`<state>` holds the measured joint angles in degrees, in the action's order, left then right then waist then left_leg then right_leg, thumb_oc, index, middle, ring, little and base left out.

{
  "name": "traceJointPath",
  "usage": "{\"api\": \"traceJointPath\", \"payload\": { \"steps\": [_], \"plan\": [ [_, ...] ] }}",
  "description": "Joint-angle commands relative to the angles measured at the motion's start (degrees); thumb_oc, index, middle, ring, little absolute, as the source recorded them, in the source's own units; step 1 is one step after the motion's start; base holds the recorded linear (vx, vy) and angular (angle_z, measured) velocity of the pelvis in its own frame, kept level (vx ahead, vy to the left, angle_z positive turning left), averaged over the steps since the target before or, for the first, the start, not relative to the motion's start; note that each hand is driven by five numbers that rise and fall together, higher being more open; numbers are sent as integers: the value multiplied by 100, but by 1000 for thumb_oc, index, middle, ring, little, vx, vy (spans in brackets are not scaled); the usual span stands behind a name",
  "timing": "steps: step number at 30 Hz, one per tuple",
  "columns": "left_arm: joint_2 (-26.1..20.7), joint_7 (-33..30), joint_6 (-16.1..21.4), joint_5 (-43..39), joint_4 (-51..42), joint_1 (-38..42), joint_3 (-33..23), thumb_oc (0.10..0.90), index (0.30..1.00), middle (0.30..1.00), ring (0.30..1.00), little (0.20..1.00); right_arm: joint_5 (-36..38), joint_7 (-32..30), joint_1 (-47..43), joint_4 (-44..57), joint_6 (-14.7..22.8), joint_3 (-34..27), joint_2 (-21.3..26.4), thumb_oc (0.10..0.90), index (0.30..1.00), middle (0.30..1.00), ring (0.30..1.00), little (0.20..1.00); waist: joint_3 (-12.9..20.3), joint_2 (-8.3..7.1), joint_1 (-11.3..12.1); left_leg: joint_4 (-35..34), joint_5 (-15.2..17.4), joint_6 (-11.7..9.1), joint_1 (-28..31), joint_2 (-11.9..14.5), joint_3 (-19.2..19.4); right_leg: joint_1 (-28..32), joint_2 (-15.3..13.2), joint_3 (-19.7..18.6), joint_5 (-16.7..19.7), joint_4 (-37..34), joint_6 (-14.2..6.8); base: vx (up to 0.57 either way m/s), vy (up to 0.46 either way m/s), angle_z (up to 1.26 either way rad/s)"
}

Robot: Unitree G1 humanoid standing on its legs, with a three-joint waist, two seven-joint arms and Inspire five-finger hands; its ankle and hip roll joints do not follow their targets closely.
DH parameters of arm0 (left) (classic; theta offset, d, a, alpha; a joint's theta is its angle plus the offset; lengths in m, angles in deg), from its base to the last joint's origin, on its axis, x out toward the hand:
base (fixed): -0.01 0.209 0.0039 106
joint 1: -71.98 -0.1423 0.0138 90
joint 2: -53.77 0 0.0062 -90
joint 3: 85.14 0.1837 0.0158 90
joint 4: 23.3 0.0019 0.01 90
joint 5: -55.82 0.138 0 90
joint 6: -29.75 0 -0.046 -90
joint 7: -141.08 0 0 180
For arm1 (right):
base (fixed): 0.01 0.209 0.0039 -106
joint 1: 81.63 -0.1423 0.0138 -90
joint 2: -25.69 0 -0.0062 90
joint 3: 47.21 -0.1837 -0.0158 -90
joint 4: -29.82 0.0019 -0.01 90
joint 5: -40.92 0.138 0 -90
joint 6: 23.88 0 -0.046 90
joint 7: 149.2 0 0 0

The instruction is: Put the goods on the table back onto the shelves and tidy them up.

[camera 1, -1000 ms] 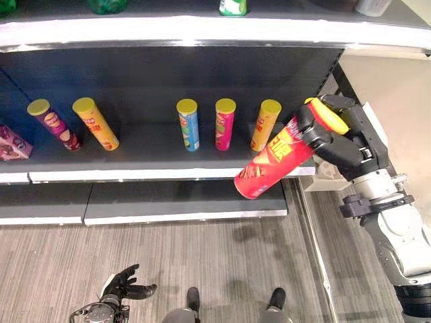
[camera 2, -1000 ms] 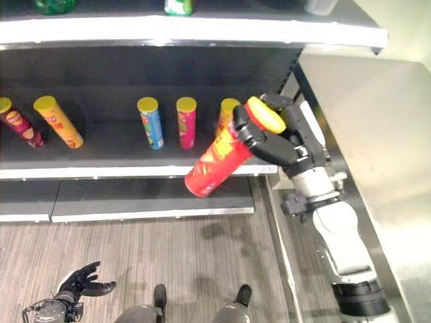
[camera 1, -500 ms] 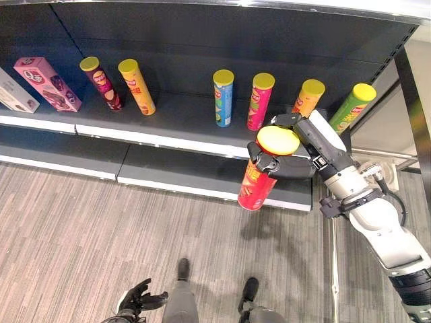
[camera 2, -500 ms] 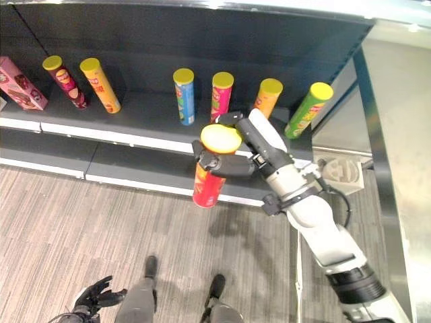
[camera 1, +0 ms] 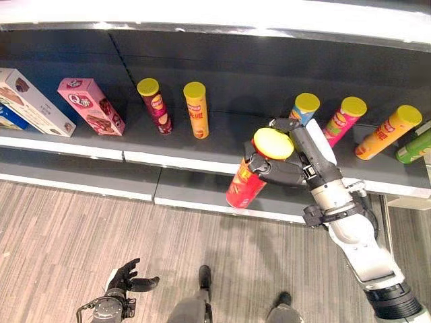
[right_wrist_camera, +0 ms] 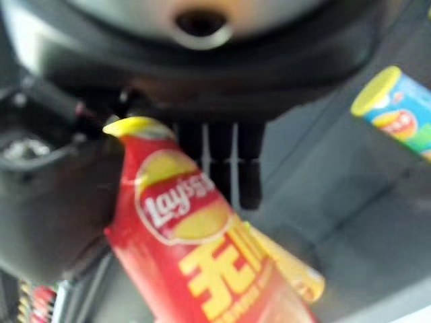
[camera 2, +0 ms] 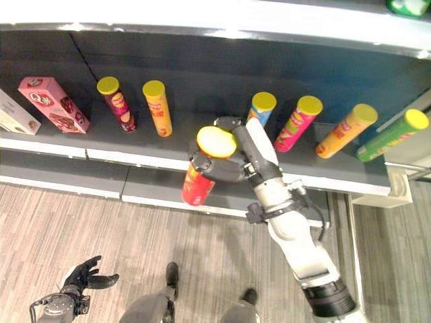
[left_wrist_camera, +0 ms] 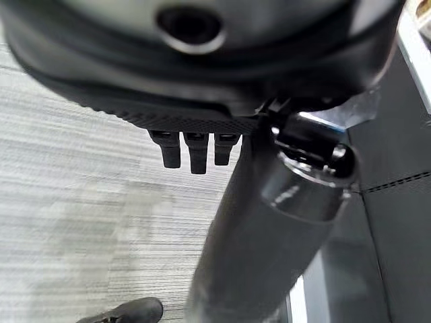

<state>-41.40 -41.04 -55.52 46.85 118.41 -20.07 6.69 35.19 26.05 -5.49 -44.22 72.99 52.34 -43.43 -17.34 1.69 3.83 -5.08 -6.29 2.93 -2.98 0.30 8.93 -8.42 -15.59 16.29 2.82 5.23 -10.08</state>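
My right hand (camera 1: 291, 167) is shut on a red chip can (camera 1: 244, 183) with a yellow lid. It holds the can tilted in the air, in front of the dark shelf's (camera 1: 222, 134) white front edge. The can's lid sits just left of a blue can (camera 1: 305, 106) standing on the shelf. In the right wrist view the red can (right_wrist_camera: 195, 249) lies against the palm under the fingers (right_wrist_camera: 222, 161). My left hand (camera 1: 125, 276) hangs low over the floor, open and holding nothing; its fingers (left_wrist_camera: 192, 149) are slightly bent.
On the shelf stand a maroon can (camera 1: 155, 106), a yellow can (camera 1: 196, 110), a pink can (camera 1: 343, 120), an orange can (camera 1: 388, 132) and a green can (camera 1: 415, 147). A pink box (camera 1: 88, 106) and a white box (camera 1: 35, 102) lean at the left. A lower shelf (camera 1: 74, 178) juts out beneath.
The camera has swung left, bringing the boxes into view. My right hand still grips the red can and has carried it left along the shelf, from before the pink and orange cans to left of the blue one.
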Motion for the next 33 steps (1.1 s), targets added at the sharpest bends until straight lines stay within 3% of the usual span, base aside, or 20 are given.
{"api": "traceJointPath", "payload": {
  "steps": [1, 3, 9, 14, 21, 33],
  "plan": [
    [-86, -71, 167, 0, -44, -256, 18, 800, 900, 900, 900, 900, 30, -373, -758, 436, 503, -239, 163, 400, 300, 300, 300, 300, 313, -35, -110, 8, 613, -654, 75, 300, -103, 268, 100, -493, 121, -568, -120, 44, 5, 14],
    [50, -90, 168, -115, -72, -332, 19, 800, 900, 900, 900, 900, -176, -445, -802, 452, 452, -164, 170, 400, 300, 300, 300, 300, 335, -89, -86, 8, 612, -623, 109, 245, -162, 292, 120, -736, 303, -681, -131, 101, -28, 37],
    [156, -137, 170, -93, -192, -462, 166, 800, 900, 900, 900, 900, -763, -705, -1001, 333, 357, 17, 26, 400, 300, 300, 300, 300, 371, -88, 6, 8, 570, -676, 35, 314, -306, 480, 105, -456, 361, -919, -149, 65, -87, 3],
    [146, -278, 182, -171, -305, -499, 312, 800, 900, 900, 900, 900, -1480, -1233, -1538, -80, 194, 256, -95, 400, 300, 300, 300, 300, 291, -39, 202, 8, 511, -725, -80, 355, -457, 526, 96, -269, 324, -937, -141, 9, -65, 22],
    [35, -505, 300, -299, -499, -420, 633, 800, 900, 900, 900, 900, -2599, -2215, -2818, -1244, -241, 602, -40, 400, 300, 300, 300, 300, 76, 127, 649, 8, 349, -803, -455, 360, -721, 427, 54, -9, 286, -923, -143, -34, -53, 20],
    [-60, -556, 486, -473, -864, -257, 1034, 800, 900, 900, 900, 900, -2575, -3274, -3601, -2687, -668, 278, 480, 400, 300, 300, 300, 300, -172, 355, 982, 8, 156, -893, -1058, 292, -1035, 162, -11, 336, 289, -900, -177, -33, -19, 23]
  ]
}}
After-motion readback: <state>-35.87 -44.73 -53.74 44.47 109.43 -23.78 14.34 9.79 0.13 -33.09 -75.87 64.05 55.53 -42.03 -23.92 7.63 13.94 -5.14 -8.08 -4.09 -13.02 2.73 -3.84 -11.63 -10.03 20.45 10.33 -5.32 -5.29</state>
